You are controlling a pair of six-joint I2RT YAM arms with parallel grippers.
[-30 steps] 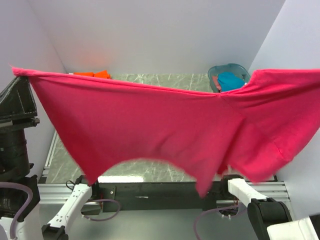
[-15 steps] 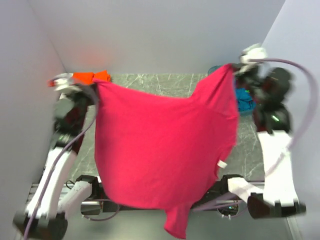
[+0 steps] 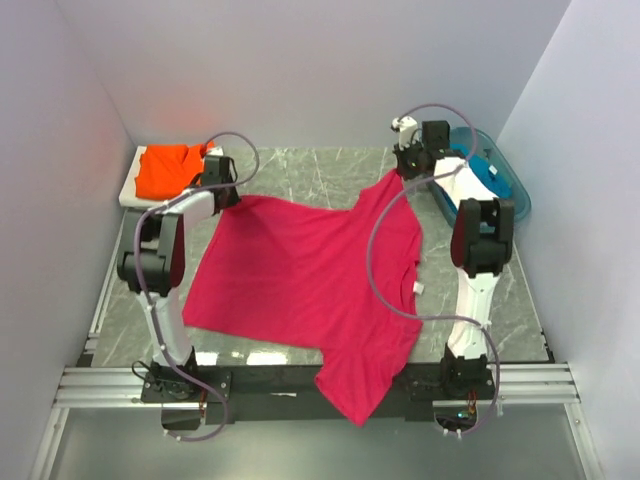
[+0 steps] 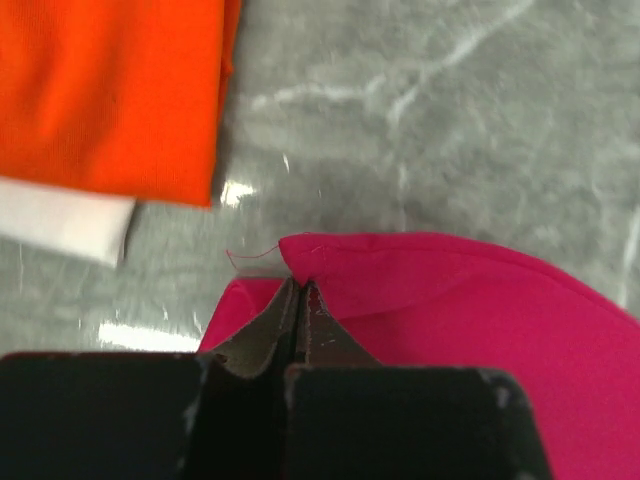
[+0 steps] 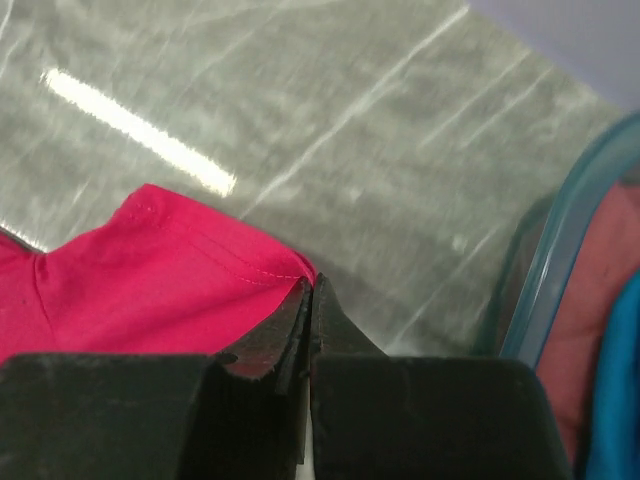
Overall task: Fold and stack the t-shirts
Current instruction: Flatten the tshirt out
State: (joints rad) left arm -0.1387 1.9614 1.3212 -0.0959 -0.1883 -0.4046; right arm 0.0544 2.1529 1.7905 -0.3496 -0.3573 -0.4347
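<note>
The magenta-red t-shirt (image 3: 300,280) lies spread on the marble table, and its lower part hangs over the near edge. My left gripper (image 3: 229,196) is shut on the shirt's far-left corner (image 4: 330,262), low by the table. At the far right, my right gripper (image 3: 405,172) is shut on the stitched hem corner (image 5: 270,272). The folded orange t-shirt (image 3: 170,168) rests on a white board (image 3: 130,192) at the far left; the left wrist view shows the orange t-shirt (image 4: 110,90) close ahead. A teal-blue t-shirt (image 3: 482,168) sits in the basket.
The translucent teal basket (image 3: 512,192) stands at the far right, its rim (image 5: 560,250) just right of my right gripper. White walls close in the table on three sides. The rail with the arm bases (image 3: 300,385) runs along the near edge.
Both arms swung the magenta-red shirt down from high in front of the camera and away, and it now lies flat on the table. The grippers stayed shut on its corners.
</note>
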